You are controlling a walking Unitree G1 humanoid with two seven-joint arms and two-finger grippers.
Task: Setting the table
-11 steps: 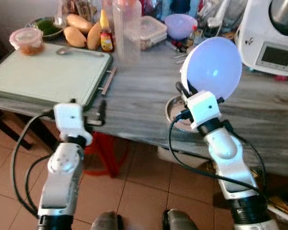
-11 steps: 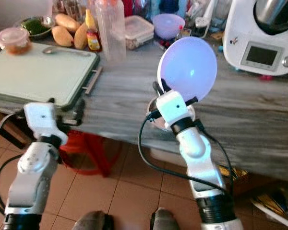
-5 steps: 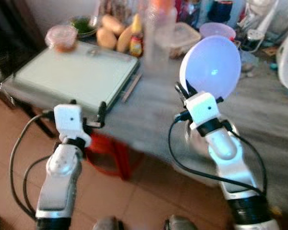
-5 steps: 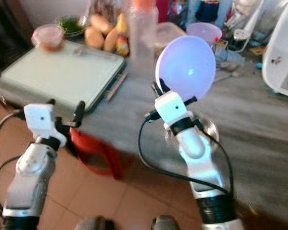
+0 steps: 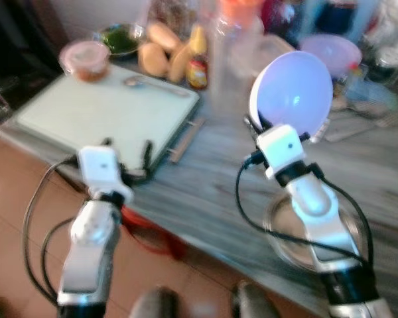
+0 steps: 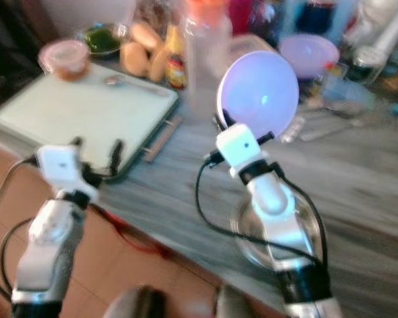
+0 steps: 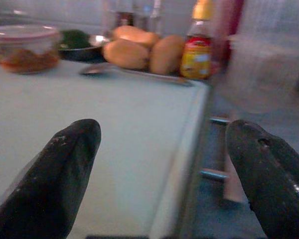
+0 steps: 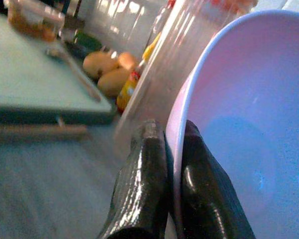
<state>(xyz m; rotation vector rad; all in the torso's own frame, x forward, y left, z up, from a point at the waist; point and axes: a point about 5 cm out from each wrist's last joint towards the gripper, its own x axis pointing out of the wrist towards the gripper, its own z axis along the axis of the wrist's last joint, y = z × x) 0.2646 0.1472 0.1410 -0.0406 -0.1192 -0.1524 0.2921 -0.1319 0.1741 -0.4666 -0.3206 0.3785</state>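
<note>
Since a second ago the camera has swung, so the white kitchen machine has left the frame and the metal dish [image 5: 318,228] now lies under the right forearm rather than beyond it; the grip on the bowl is unchanged. From the head views, one lilac bowl [image 5: 293,93] stands on edge, pinched at its rim by the right gripper [image 5: 255,126], whose arm is raised and bent up over the grey table [image 5: 219,179]. Beyond the bowl sits a second lilac bowl [image 5: 330,50], and just to its left a clear jar with an orange lid [image 5: 235,46]. The left gripper [image 5: 127,144] hovers with its two fingers spread wide at the near corner of one pale green tray [image 5: 106,109], its forearm sloping up from below. Left wrist view: both black fingers [image 7: 55,179] stand far apart, the tray between and ahead of them; on its far part are one lidded tub [image 7: 25,47] and one spoon [image 7: 97,69], and past it three mangoes [image 7: 127,52] and one sauce bottle [image 7: 197,50]. Right wrist view: two fingers [image 8: 142,189] clamp the bowl's rim, one on each side, with the jar just behind.
</note>
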